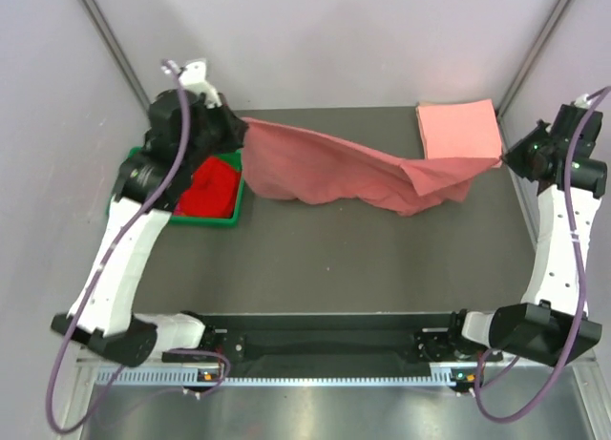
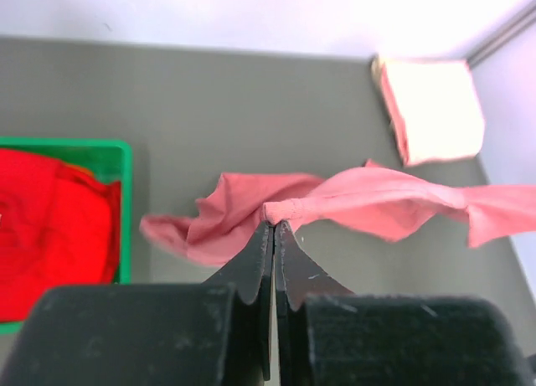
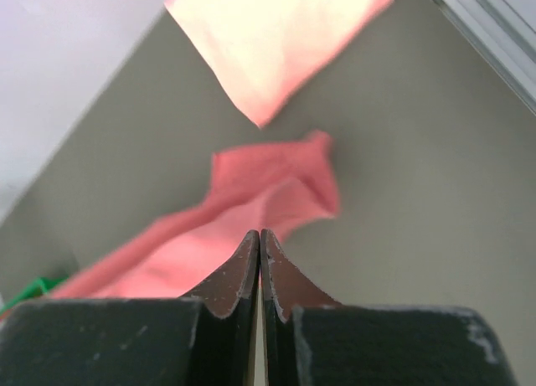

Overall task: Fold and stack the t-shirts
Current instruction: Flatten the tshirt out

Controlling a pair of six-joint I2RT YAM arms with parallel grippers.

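My left gripper (image 2: 275, 225) pinches a dusty rose cotton t-shirt (image 1: 329, 173) at its fingertips. My right gripper (image 3: 260, 234) clamps the opposite end.

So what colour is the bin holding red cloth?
The rectangular plastic bin is green, clearest in the left wrist view.

Arms spread wide; left end effector (image 2: 275, 225), right end effector (image 3: 260, 233) clamped.

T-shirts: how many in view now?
3: folded pink shirt in the far right corner; rose shirt stretched between left fingers and right fingers; red shirt in the green bin, which may hide more.
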